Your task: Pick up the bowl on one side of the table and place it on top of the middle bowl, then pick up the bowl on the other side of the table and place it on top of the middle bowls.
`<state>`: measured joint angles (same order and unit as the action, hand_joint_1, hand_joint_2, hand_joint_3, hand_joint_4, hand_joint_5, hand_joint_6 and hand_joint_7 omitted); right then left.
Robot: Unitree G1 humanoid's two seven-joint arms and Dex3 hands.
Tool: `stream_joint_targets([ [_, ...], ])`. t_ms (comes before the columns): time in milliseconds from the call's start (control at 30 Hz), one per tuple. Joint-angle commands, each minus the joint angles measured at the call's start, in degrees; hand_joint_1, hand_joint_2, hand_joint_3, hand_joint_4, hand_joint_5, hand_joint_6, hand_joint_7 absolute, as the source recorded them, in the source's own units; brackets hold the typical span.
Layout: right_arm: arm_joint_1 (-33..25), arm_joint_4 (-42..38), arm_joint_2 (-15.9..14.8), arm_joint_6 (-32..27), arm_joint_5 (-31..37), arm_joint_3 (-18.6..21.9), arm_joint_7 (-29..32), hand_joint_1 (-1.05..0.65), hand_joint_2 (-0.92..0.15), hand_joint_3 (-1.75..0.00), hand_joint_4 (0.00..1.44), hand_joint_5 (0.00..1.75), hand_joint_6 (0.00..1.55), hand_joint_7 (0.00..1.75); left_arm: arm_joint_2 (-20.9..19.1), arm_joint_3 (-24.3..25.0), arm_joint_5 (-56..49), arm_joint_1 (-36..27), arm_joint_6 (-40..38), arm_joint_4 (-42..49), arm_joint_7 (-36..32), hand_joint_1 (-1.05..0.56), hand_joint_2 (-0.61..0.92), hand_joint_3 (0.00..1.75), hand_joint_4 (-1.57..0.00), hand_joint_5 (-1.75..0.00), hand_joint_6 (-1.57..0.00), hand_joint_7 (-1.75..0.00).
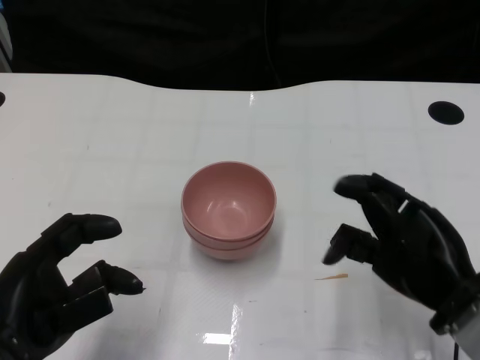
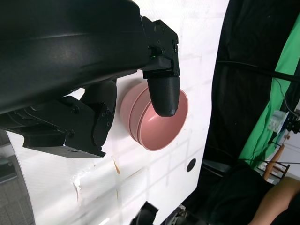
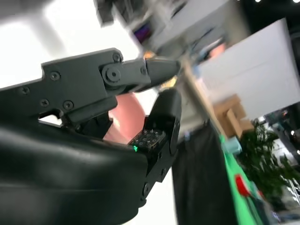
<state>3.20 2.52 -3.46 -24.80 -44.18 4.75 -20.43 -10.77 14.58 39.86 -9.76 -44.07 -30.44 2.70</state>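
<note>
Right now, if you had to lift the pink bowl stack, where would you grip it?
Probably by the rim of the top bowl, thumb inside and fingers outside. The stack sits upright and open, midway between both hands; the right hand looks marginally nearer, so come from that side.

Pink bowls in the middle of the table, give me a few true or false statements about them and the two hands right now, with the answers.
1. The pink bowls sit nested in one stack. True.
2. The left hand holds a bowl. False: it holds nothing, fingers apart.
3. The right hand is beside the stack, not touching it. True.
4. A bowl is still waiting at the table's side. False: the only bowls in view are in the middle stack.
5. The top bowl lies upside down. False: its opening faces up.
</note>
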Motion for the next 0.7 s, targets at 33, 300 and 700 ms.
stream_joint_targets([
  [33, -1.87, 1.24, 0.3, -3.26, -3.43, 2.75, -0.2, -0.35, -0.91, -0.14, 0.77, 1.74, 0.47, 1.74, -0.99, 0.83, -0.59, 0.01, 0.61, 0.55, 0.67, 0.29, 0.92, 1.44, -0.49, -1.75, -0.15, -1.75],
  [300, -4.15, -1.11, 0.6, -7.03, -8.82, 6.15, -6.67, -0.27, -0.84, -0.1, 0.62, 1.75, 0.36, 1.75, -1.01, 1.04, -0.73, 0.08, 0.55, 0.83, 0.78, 0.28, 0.92, 1.44, -0.47, -1.75, -0.13, -1.75],
  [700, -4.0, -4.68, 1.46, -2.33, -5.09, 7.48, -11.14, -0.1, -0.9, -0.65, 0.69, 1.75, 0.6, 1.6, -0.54, 1.14, -0.38, 0.13, 0.9, 1.46, 1.43, 0.28, 0.92, 1.45, -0.45, -1.75, -0.11, -1.75],
])
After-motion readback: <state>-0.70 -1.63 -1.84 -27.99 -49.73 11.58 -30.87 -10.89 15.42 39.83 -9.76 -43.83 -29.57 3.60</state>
